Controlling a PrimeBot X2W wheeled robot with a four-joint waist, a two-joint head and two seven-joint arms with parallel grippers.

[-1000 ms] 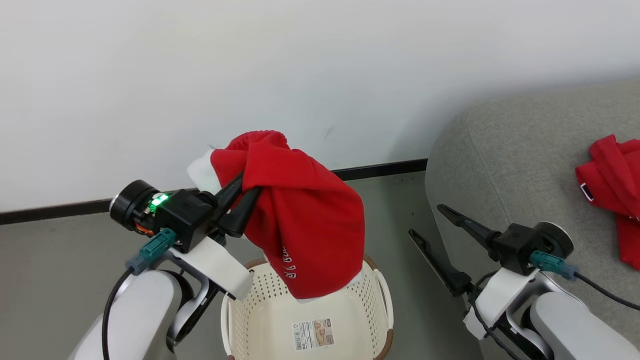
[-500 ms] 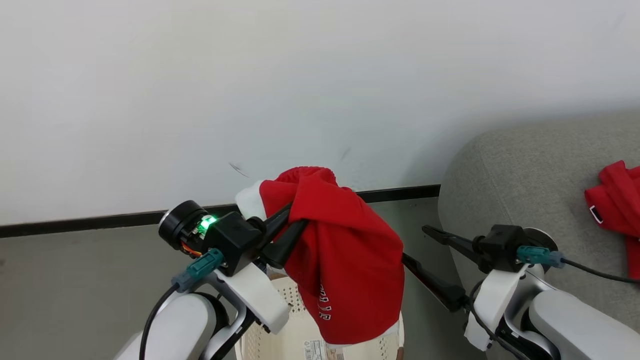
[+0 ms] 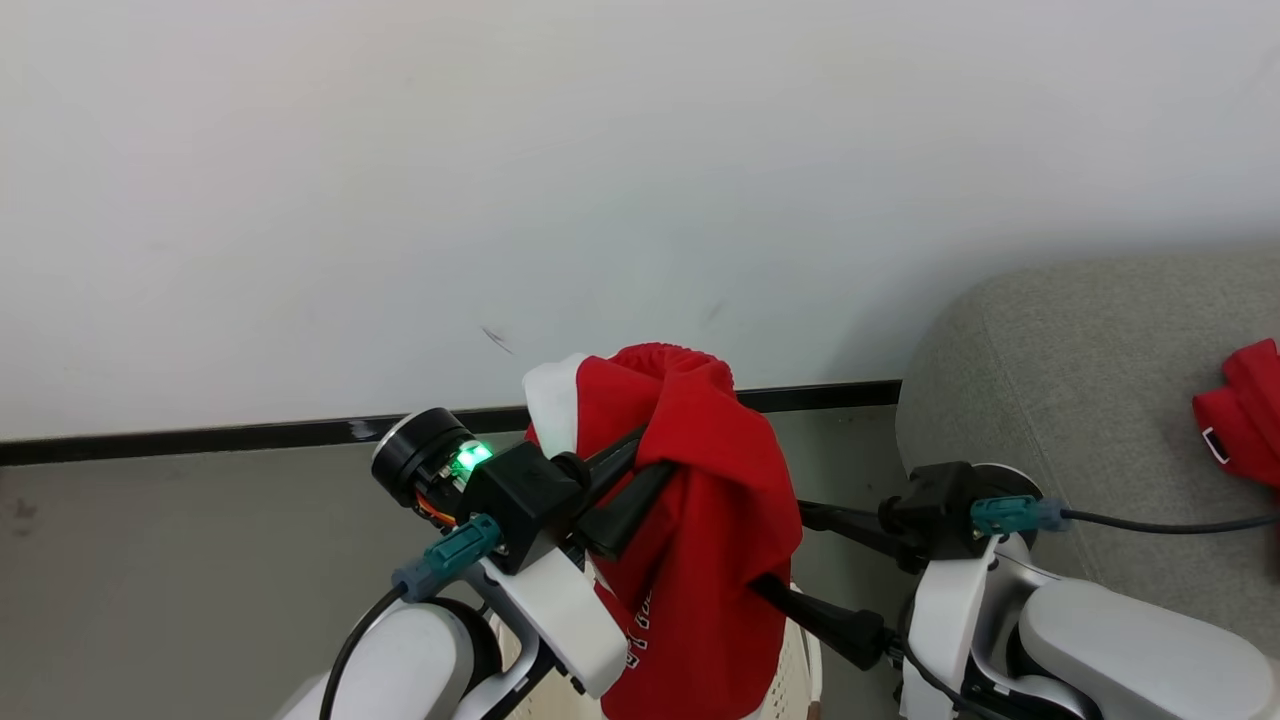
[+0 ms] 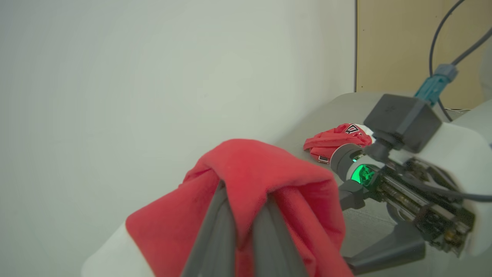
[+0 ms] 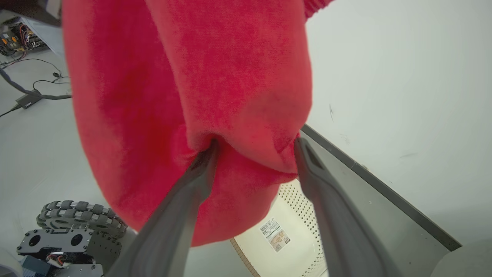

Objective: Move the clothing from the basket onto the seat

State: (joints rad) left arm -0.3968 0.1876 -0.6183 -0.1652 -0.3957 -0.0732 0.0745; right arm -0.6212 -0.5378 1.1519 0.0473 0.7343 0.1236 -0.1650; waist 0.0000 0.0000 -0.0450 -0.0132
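Observation:
My left gripper (image 3: 648,458) is shut on a bright red garment of the clothing (image 3: 715,540), which hangs in a bunch above the basket (image 3: 806,655); a white panel shows at its top left. In the left wrist view the cloth (image 4: 250,173) drapes over both fingers (image 4: 215,234). My right gripper (image 5: 256,144) is open, its fingertips pressed into the hanging garment (image 5: 200,77) with a fold bulging between them. The basket's perforated wall (image 5: 303,204) and label lie below. Another red garment (image 3: 1240,415) lies on the grey seat (image 3: 1050,380).
A white wall with a black baseboard (image 3: 250,435) stands close behind the basket, above grey floor. The seat's rounded corner is just behind my right arm. My wheeled base (image 5: 73,225) and floor cables (image 5: 34,96) are in the right wrist view.
The head camera has tilted up, so the basket has sunk to the picture's bottom edge. My right gripper has swung left from beside the seat until its open fingers meet the held garment.

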